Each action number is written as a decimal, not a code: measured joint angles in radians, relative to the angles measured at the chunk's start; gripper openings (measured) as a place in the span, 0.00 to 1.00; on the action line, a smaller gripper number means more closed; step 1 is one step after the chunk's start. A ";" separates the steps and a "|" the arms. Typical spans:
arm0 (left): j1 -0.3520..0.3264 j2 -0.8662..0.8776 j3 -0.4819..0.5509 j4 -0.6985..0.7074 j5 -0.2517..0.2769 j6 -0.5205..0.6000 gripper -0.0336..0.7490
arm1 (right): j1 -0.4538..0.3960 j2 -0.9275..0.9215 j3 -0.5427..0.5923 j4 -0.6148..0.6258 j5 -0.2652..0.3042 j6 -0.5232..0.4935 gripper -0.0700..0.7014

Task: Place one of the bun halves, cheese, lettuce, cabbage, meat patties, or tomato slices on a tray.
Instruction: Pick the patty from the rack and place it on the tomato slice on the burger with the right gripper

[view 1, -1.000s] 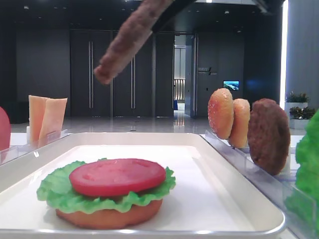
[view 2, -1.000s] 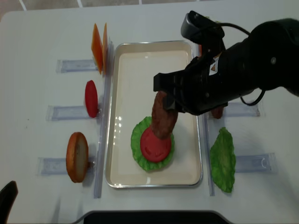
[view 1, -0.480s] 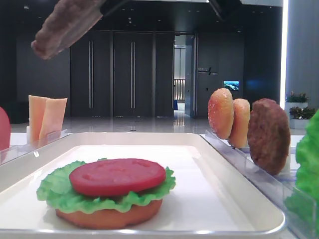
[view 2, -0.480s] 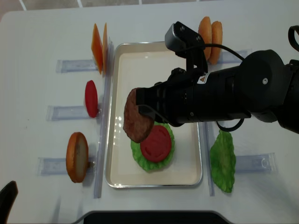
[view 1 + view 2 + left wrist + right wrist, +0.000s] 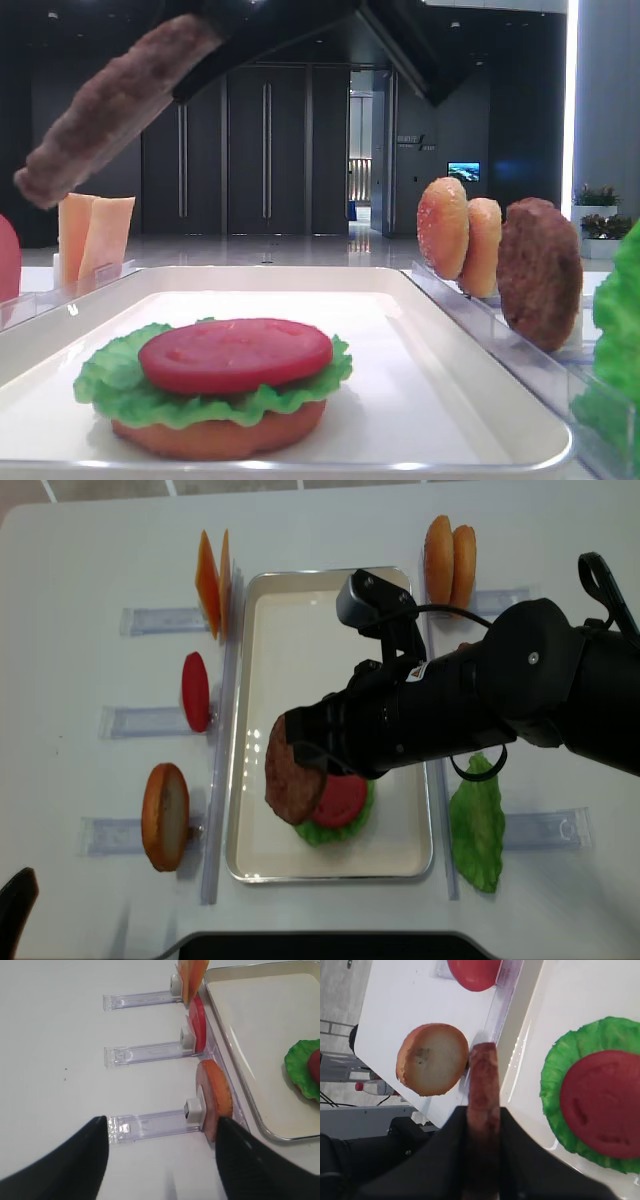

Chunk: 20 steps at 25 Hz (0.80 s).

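My right gripper (image 5: 312,742) is shut on a dark-brown meat patty (image 5: 293,770), held tilted in the air above the white tray (image 5: 300,630). The patty (image 5: 483,1080) hangs over the tray's left part, just left of the stack. That stack is a flat bun half (image 5: 220,435), green lettuce (image 5: 110,385) and a red tomato slice (image 5: 235,353). In the right wrist view the jaws clamp both flat faces of the patty. My left gripper (image 5: 161,1122) stands open and empty over the table, left of the tray.
Clear racks flank the tray. On the left they hold a bun half (image 5: 165,815), a tomato slice (image 5: 195,692) and cheese slices (image 5: 212,580). On the right are two bun halves (image 5: 450,552), another patty (image 5: 538,272) and a lettuce leaf (image 5: 477,825).
The right arm has carried the patty left and toward the tray's near end, lower over the stack's left edge. The left gripper has not moved.
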 joint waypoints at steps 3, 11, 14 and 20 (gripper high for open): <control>0.000 0.000 0.000 0.000 0.000 0.000 0.70 | -0.024 0.017 0.000 0.041 0.026 -0.069 0.23; 0.000 0.000 0.000 0.000 0.000 0.000 0.70 | -0.117 0.075 0.000 0.229 0.105 -0.297 0.23; 0.000 0.000 0.000 0.000 0.000 0.000 0.70 | -0.123 0.120 0.000 0.273 0.141 -0.361 0.23; 0.000 0.000 0.000 0.000 0.000 0.000 0.70 | -0.174 0.177 0.000 0.286 0.260 -0.429 0.23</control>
